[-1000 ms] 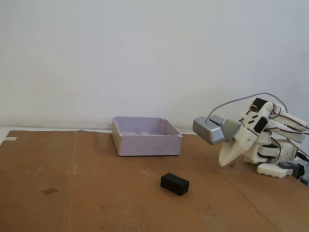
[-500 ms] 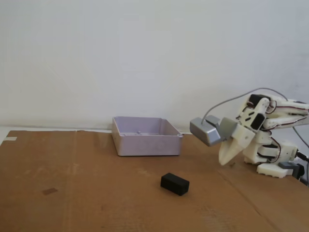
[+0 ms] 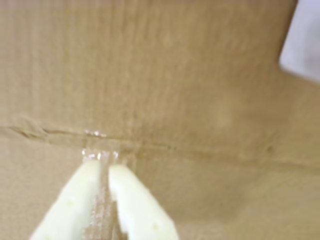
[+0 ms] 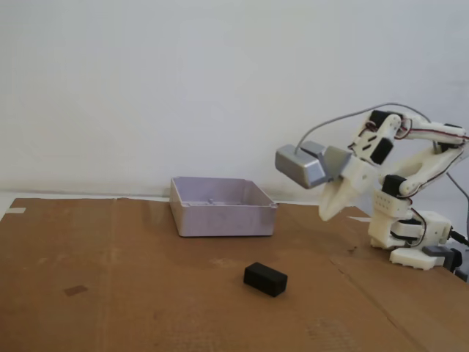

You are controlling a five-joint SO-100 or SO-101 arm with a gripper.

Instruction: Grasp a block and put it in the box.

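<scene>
In the fixed view a small black block lies on the brown cardboard, in front of and a little right of the pale lilac box. My gripper hangs in the air to the right of the box, up and to the right of the block, with its cream fingers pointing down and left. In the wrist view the two fingertips sit almost together with nothing between them, so the gripper is shut. A pale corner of the box shows at the top right of the wrist view; the block is out of that view.
The arm's white base stands at the right end of the cardboard sheet. A grey camera housing rides on the wrist with a cable looping back. A crease runs across the cardboard under the gripper. A white wall stands behind.
The arm has risen and stretched left: the gripper and its grey housing moved up and slightly toward the box. Block and box have not moved.
</scene>
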